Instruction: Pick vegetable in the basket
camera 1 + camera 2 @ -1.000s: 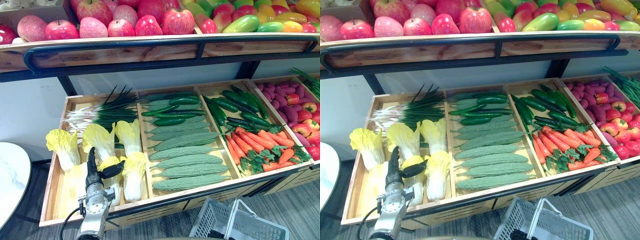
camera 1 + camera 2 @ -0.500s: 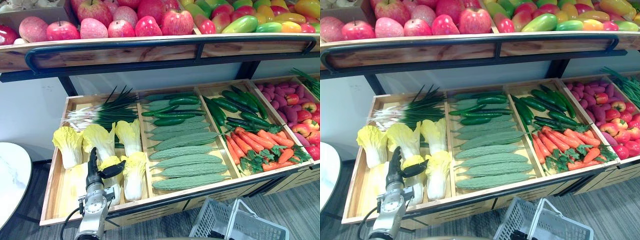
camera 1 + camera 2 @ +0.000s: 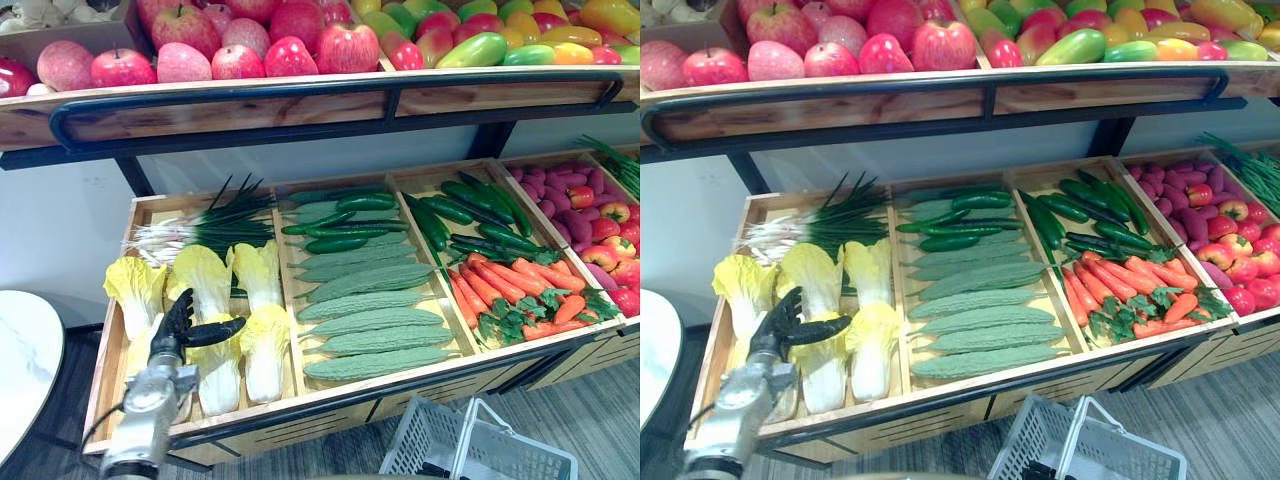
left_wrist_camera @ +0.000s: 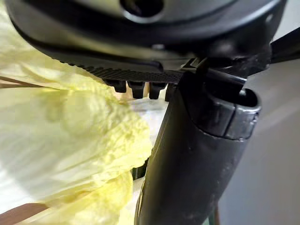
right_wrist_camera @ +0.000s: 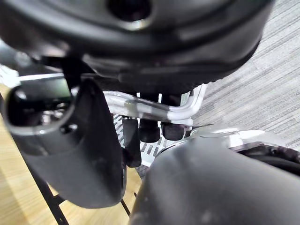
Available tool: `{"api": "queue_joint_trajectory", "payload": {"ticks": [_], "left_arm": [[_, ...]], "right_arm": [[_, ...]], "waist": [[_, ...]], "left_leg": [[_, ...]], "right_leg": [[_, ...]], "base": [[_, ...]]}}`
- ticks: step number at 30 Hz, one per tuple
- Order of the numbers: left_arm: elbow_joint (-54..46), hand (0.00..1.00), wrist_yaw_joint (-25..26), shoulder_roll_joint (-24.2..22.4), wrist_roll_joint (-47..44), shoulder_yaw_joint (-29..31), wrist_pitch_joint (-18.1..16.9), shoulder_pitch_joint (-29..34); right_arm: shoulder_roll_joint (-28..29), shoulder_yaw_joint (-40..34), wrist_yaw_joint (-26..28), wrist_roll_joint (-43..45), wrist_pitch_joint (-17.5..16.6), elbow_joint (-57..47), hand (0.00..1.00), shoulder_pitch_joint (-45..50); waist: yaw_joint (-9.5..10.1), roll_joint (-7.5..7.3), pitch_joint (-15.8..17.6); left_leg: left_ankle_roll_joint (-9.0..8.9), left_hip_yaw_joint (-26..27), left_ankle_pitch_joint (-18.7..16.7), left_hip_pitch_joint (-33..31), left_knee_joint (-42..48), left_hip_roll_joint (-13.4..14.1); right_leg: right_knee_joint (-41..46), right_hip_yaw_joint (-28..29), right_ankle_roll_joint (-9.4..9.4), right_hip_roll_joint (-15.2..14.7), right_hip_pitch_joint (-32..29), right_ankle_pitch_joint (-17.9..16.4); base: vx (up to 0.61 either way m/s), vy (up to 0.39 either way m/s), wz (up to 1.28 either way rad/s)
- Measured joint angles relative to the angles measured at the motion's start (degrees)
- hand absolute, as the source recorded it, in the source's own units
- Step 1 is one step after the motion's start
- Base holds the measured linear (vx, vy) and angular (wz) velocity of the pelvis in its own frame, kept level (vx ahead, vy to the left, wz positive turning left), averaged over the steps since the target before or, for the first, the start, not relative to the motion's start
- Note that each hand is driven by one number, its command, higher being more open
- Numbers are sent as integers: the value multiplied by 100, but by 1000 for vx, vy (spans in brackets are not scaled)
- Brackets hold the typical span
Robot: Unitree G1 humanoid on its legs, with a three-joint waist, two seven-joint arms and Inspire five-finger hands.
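Several yellow-white napa cabbages (image 3: pixel 200 280) lie in the leftmost wooden bin (image 3: pixel 110 360). My left hand (image 3: pixel 178 325) hovers just over them, open, fingers spread and thumb (image 3: pixel 215 331) pointing right across one cabbage (image 3: pixel 218 365). In the left wrist view the cabbage leaves (image 4: pixel 70 140) lie close under the fingertips (image 4: pixel 136 88). A grey plastic basket (image 3: pixel 430 440) hangs below the shelf front. In the right wrist view my right hand (image 5: pixel 84 154) has its fingers (image 5: pixel 150 131) curled over the basket's metal handle (image 5: pixel 183 110).
Green onions (image 3: pixel 210 225) lie behind the cabbages. Bitter gourds (image 3: pixel 365 305), cucumbers (image 3: pixel 470 215), carrots (image 3: pixel 520 285) and red produce (image 3: pixel 600 220) occupy the bins to the right. Apples (image 3: pixel 240 50) sit on the upper shelf behind a black rail (image 3: pixel 300 95). A white round table (image 3: pixel 25 350) stands at left.
My left arm has swung left and the hand has tilted, its fingers spreading over the cabbages. The basket stays put.
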Motion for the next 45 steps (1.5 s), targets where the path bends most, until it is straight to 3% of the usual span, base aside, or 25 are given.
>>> {"api": "queue_joint_trajectory", "payload": {"ticks": [2, 5, 10, 19, 27, 33, 37, 45], "left_arm": [[-80, 100, -358, 305, -230, 145, 484, -220], [-88, 100, -777, 648, -575, 244, 796, -481], [-88, 100, -1229, 1007, -845, 445, 1027, -686], [133, 100, -1636, 1030, -969, 449, 1333, -966], [574, 100, -1673, 1076, -989, 673, 1641, -1148], [1171, 100, -1331, 1243, -725, 840, 1756, -1181], [1502, 100, -822, 1243, -135, 1187, 1618, -1181], [1503, 100, -662, 1243, -85, 1238, 1520, -1290]], "right_arm": [[-26, 0, 3, -1, 0, -2, 0, 27], [-31, -1, 12, 0, -8, -14, 0, 60], [-52, 9, 73, -1, -3, -34, 0, 66], [-150, 129, 140, 6, 32, -179, 0, 183], [-189, 155, 145, 17, 39, -248, 0, 210], [-191, 155, 165, 31, 16, -257, 0, 208], [-149, 154, 193, 32, -13, -299, 0, 219], [-132, 154, 228, 32, -16, -395, 0, 194]], "waist": [[84, 16, -10], [121, 20, -14], [144, 46, -28], [171, 131, -65], [142, 177, -71], [141, 196, -73], [141, 130, -44], [122, 91, 106]], "left_leg": [[-1, 85, -1, 9, 2, 4], [0, 125, -5, 15, 3, 7], [12, 235, -128, 8, 151, 36], [12, 351, -256, -19, 339, 68], [21, 407, -309, -48, 479, 81], [42, 401, -272, -88, 498, 63], [70, 343, -176, -132, 399, 38], [74, 324, -138, -140, 296, -10]], "right_leg": [[-11, 64, -5, 5, -9, 29], [-7, 95, -3, 6, -13, 41], [14, 188, -4, 7, -12, 42], [31, 275, -4, 2, -12, 42], [102, 276, 7, -29, -21, 22], [254, 259, 25, -60, -134, -20], [347, 195, 35, -71, -235, -44], [343, 173, 61, -97, -272, -60]], "base": [[-9, -7, -11], [-18, -16, -6], [-10, -14, -9], [-1, -15, -5], [0, 0, 0], [-22, -8, 0], [-58, -38, 6], [-4, -7, 2]]}}
